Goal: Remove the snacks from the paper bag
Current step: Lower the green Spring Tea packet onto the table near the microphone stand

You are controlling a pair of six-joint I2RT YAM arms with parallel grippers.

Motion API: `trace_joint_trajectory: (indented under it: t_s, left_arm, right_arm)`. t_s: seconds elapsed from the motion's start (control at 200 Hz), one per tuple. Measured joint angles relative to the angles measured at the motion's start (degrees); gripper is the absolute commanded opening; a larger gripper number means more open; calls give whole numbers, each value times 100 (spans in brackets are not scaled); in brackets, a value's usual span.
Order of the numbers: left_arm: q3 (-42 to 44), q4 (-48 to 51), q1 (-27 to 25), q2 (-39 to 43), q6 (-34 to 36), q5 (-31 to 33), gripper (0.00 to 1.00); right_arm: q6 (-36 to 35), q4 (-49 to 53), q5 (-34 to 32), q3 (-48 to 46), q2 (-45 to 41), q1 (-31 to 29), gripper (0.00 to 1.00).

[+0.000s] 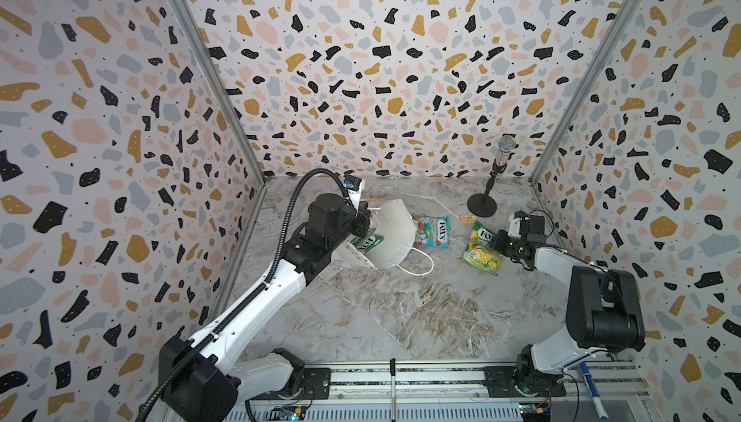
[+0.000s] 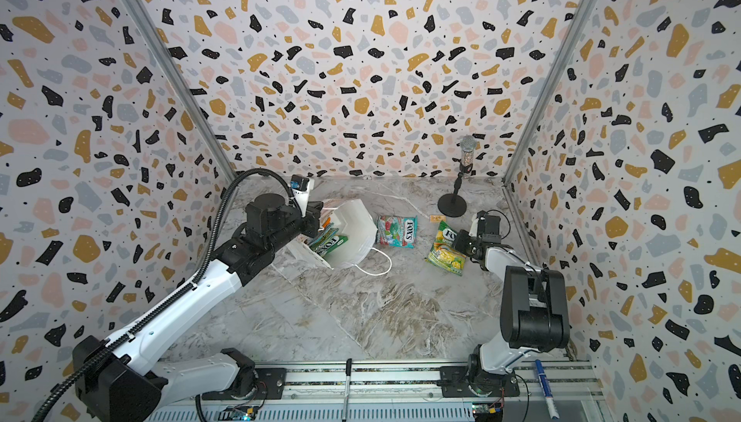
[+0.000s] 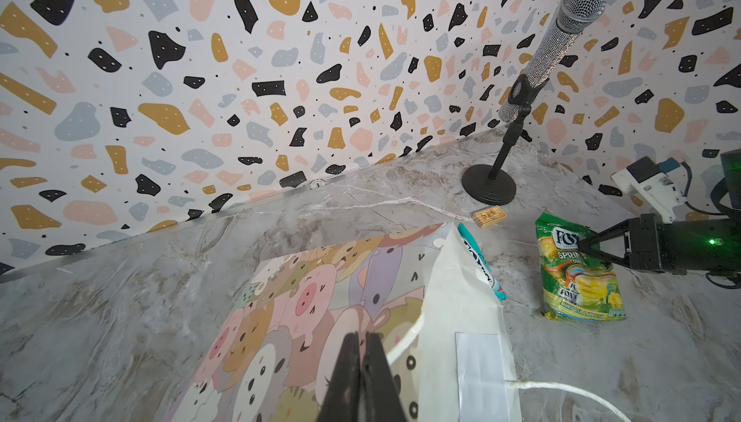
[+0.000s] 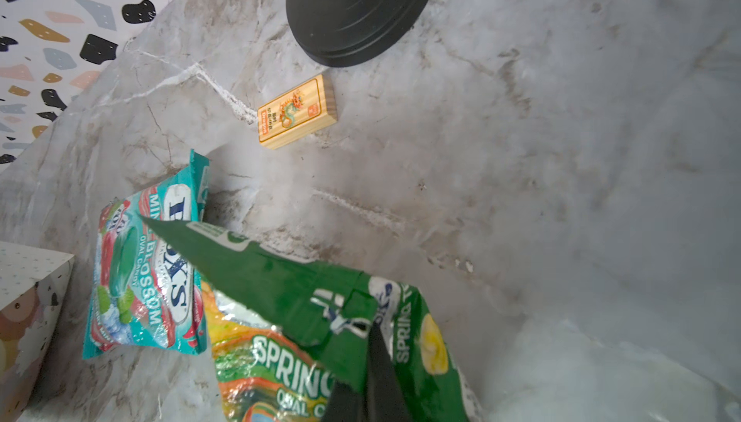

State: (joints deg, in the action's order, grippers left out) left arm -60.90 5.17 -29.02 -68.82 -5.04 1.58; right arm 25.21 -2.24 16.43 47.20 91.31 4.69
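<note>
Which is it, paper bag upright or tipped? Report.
Tipped: the paper bag lies on its side on the table, its colourful side facing up.

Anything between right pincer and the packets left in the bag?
Yes: the teal-red packet lies flat on the table between the right pincer and the paper bag. The pincer is also shut on the green-yellow packet.

Free room: the bare front half of the grey marble tabletop (image 1: 401,320). Obstacles, rear, left to right: white paper gift bag (image 1: 391,237) lying on its side; teal-red glossy candy packet (image 1: 431,231) just beside it; green-yellow candy packet (image 1: 481,253), a strip of bare table between the two; small wooden block (image 1: 466,219) and black round-based microphone stand (image 1: 481,204) behind them.
</note>
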Motion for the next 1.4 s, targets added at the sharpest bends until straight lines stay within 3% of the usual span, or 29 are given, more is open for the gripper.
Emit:
trace_joint_trajectory:
  t_s: [0.716,0.836,0.971,1.151,1.402]
  left_arm:
    - [0,-2,-4,-11,17,0,0]
    - [0,-2,-4,-11,20,0,0]
    - [0,-2,-4,-11,17,0,0]
    - [0,-2,-4,-11,20,0,0]
    - [0,0,-11,-11,20,-7,0]
  right_arm:
    - [455,-634,-114,313,839,695,1]
    - [485,-640,-116,446,979,846,8]
    - [505,-686,-125,577,1115,942,29]
    - [522,-723,-219,566,1049,960,47]
    - [487,-695,-413,188,151,960,57]
